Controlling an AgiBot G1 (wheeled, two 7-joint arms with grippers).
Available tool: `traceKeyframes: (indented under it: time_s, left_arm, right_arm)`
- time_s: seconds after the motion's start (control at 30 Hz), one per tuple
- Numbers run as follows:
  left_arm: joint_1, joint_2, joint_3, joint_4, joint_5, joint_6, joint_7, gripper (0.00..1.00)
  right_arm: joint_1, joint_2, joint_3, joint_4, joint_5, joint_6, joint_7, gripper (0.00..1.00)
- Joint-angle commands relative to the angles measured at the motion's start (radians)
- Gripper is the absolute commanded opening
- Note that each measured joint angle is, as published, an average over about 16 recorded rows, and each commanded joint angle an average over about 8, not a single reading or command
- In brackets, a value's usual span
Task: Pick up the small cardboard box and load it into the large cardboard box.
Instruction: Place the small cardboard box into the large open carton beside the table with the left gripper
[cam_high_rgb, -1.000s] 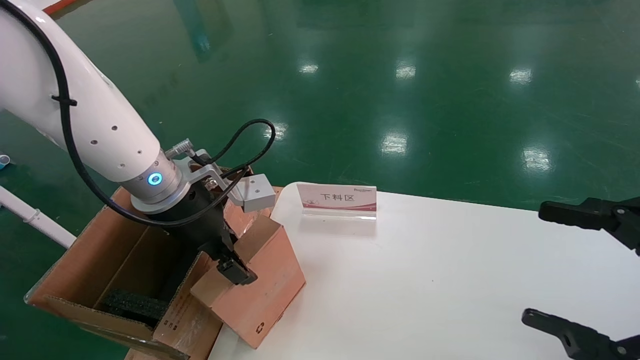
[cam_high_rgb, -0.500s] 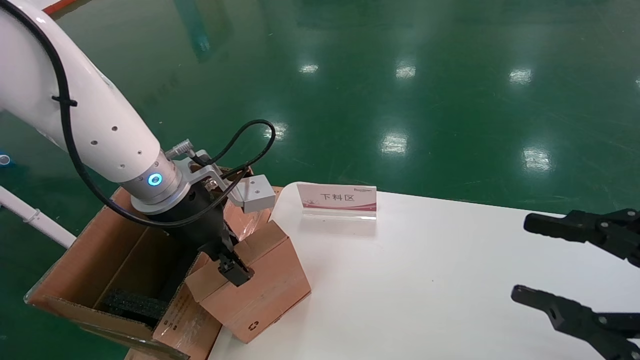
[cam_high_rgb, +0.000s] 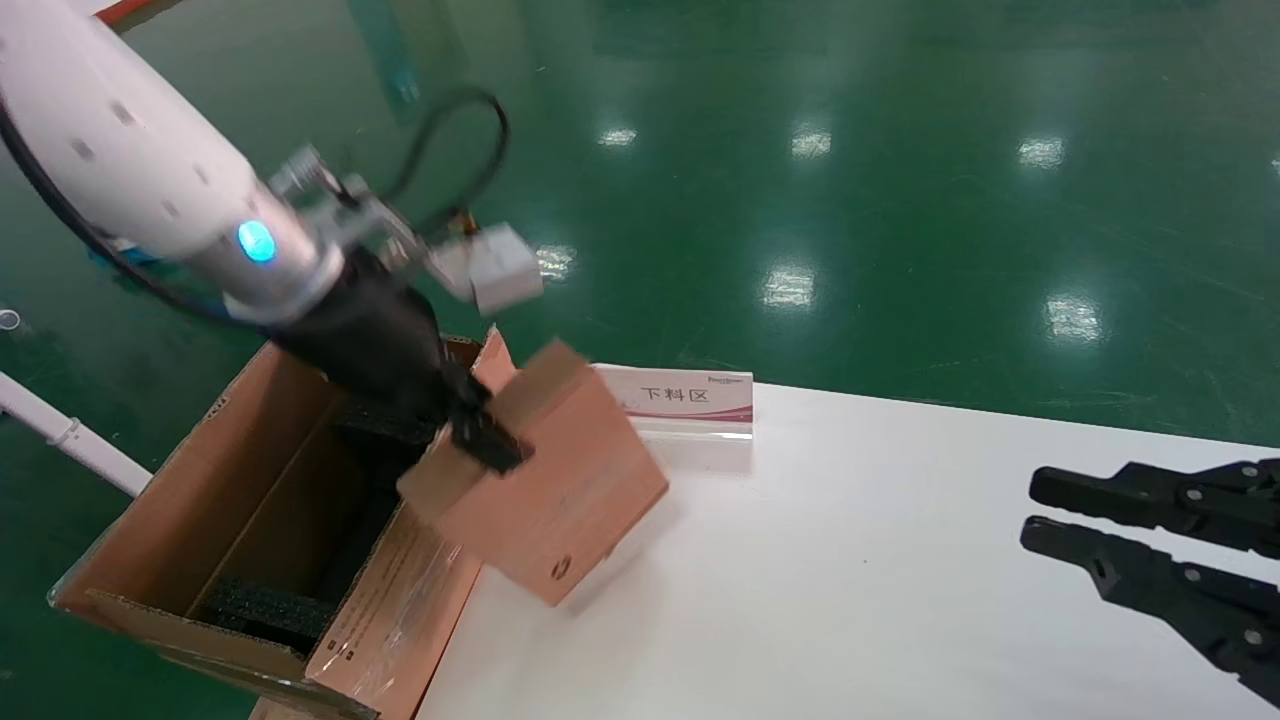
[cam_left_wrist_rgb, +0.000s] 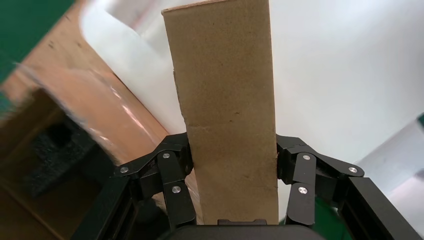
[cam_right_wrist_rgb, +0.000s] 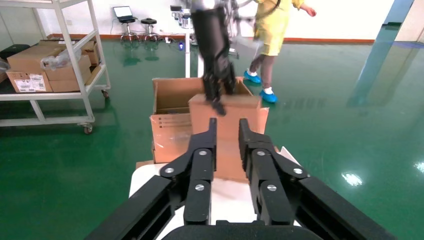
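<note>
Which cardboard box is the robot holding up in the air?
The small cardboard box, tilted and clamped by the left gripper. The large cardboard box, open with black foam inside, stands beside the table.

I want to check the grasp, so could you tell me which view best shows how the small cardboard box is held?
The left wrist view: the left gripper clamps the small cardboard box on both sides. The head view shows it tilted and blurred; the right wrist view shows it distant.

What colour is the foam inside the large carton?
Black foam, seen best in the head view, inside the large brown cardboard box.
</note>
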Motion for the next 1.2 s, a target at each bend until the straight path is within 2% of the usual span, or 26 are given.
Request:
traceKeyframes:
  time_s: [0.03, 0.23, 0.37, 0.4, 0.63, 0.67, 0.97, 1.2]
  left_arm:
    - [-0.027, -0.001, -0.017, 0.034, -0.017, 0.009, 0.003, 0.00]
    - [-0.136, 0.017, -0.054, 0.214, -0.038, 0.049, 0.061, 0.00]
    - [-0.206, 0.032, -0.050, 0.324, -0.024, 0.070, 0.107, 0.00]
    - [-0.223, 0.036, -0.043, 0.349, -0.020, 0.074, 0.119, 0.00]
    - [-0.345, 0.046, 0.049, 0.474, -0.010, 0.091, 0.201, 0.00]
    - [-0.363, 0.047, 0.066, 0.487, -0.011, 0.092, 0.211, 0.00]
    - [-0.503, 0.045, 0.272, 0.519, -0.015, 0.096, 0.301, 0.00]
    - [-0.548, 0.038, 0.457, 0.483, -0.050, 0.096, 0.345, 0.00]
  right_arm:
    - [0.000, 0.000, 0.000, 0.000, 0.000, 0.000, 0.000, 0.00]
    - [0.000, 0.000, -0.001, 0.000, 0.000, 0.000, 0.000, 0.00]
    - [0.000, 0.000, -0.001, 0.000, 0.000, 0.000, 0.000, 0.00]
    - [0.000, 0.000, -0.001, 0.000, 0.001, 0.000, 0.000, 0.05]
    - [0.000, 0.000, -0.001, 0.000, 0.001, 0.000, -0.001, 0.92]
    - [0.000, 0.000, -0.001, 0.000, 0.001, 0.000, -0.001, 1.00]
    - [0.001, 0.001, -0.002, 0.000, 0.001, 0.001, -0.001, 1.00]
    - [0.001, 0.001, -0.002, 0.000, 0.002, 0.001, -0.001, 1.00]
